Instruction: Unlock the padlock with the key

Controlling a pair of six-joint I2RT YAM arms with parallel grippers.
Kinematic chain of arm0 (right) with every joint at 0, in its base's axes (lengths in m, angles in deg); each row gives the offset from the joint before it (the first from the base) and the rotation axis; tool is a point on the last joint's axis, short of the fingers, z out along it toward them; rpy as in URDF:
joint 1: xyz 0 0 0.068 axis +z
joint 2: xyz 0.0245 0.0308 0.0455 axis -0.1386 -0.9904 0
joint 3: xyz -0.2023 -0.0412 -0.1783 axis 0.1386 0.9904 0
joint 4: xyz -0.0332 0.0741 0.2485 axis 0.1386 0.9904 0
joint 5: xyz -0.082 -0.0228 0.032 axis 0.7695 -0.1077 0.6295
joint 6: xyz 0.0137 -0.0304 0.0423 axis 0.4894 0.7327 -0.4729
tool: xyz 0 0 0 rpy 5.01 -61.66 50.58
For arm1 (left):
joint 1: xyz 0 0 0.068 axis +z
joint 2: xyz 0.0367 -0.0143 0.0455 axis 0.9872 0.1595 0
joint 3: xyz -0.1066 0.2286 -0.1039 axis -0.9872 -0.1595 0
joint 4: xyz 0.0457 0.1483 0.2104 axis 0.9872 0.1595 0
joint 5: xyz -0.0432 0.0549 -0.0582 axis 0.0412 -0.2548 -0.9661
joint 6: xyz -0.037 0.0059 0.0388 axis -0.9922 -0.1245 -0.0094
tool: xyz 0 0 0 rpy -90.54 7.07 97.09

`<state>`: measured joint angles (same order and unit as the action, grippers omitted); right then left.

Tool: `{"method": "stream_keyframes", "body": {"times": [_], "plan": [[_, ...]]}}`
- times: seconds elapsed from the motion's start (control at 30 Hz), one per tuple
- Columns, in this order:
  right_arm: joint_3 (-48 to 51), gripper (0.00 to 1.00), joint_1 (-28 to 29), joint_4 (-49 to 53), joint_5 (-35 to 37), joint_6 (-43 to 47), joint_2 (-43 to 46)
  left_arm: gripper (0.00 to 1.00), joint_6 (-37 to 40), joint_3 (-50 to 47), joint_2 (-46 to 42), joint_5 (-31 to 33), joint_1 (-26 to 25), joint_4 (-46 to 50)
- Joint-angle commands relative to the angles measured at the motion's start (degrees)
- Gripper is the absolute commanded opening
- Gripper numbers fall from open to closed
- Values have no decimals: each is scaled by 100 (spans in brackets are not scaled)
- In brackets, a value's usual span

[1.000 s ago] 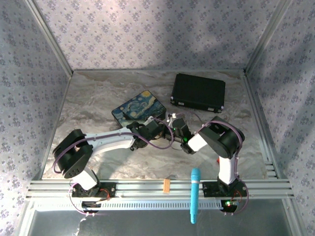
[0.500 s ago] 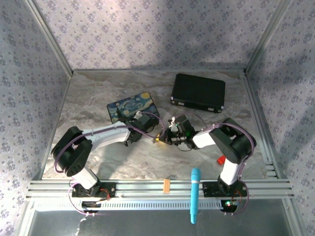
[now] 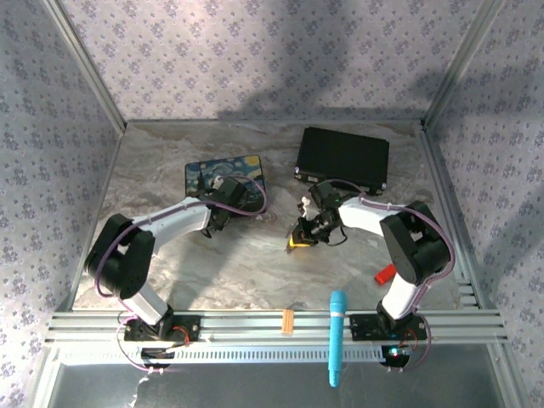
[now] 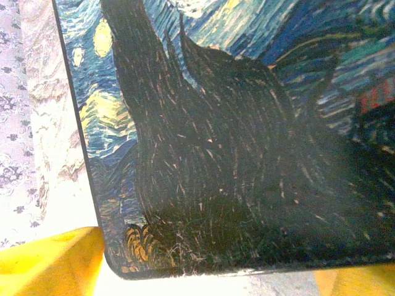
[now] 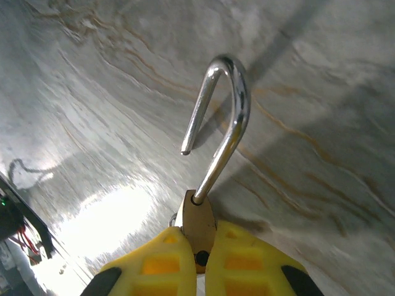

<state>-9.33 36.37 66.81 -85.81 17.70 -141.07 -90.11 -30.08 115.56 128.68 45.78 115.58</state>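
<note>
The padlock's tiny brass body (image 5: 199, 217) is pinched between my right gripper's yellow fingers (image 5: 162, 262), low over the marble table. Its silvery shackle (image 5: 229, 117) stands swung open, the free end clear of the body. A small metal ring (image 5: 173, 217) peeks out beside the body; the key itself is hidden. In the top view my right gripper (image 3: 300, 235) sits mid-table with the padlock (image 3: 297, 241). My left gripper (image 3: 226, 195) hovers at the near edge of the starry-night tin (image 3: 204, 172), open, its yellow fingertips (image 4: 49, 259) wide apart with nothing between them.
A black case (image 3: 342, 158) lies at the back right. The small red block (image 3: 385, 274) rests by the right arm's base. A blue cylinder (image 3: 337, 336) and a small tan piece (image 3: 287, 320) lie on the front rail. The starry-night tin (image 4: 234, 123) is close under the left wrist.
The two grippers were together at mid-table and have parted. The left arm swung back-left over the tin, which sits a little further left. The right gripper kept the padlock and drew back to the right and a little toward the front edge.
</note>
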Motion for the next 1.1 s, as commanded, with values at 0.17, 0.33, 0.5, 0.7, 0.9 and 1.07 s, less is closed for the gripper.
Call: {"method": "stream_keyframes", "body": {"times": [0.17,0.33,0.5,0.7,0.9,1.07], "plan": [[-467,25,-249,1851,971,719,-193,92,-20,121,46,-60,218,-437],[-687,39,-124,1970,1225,732,-286,100,-212,9,-445,-35,227,-188],[-740,43,-77,1970,1570,655,-4,100,-337,-267,-1328,-486,227,-198],[-971,48,138,2293,2394,669,441,100,-879,-338,-2090,-614,271,121],[-833,99,359,1930,3560,637,1332,100,-1535,-1189,-3200,-423,389,-762],[-408,99,324,1115,4897,883,2363,100,-1352,-2224,-3920,-324,836,-2073]]}}
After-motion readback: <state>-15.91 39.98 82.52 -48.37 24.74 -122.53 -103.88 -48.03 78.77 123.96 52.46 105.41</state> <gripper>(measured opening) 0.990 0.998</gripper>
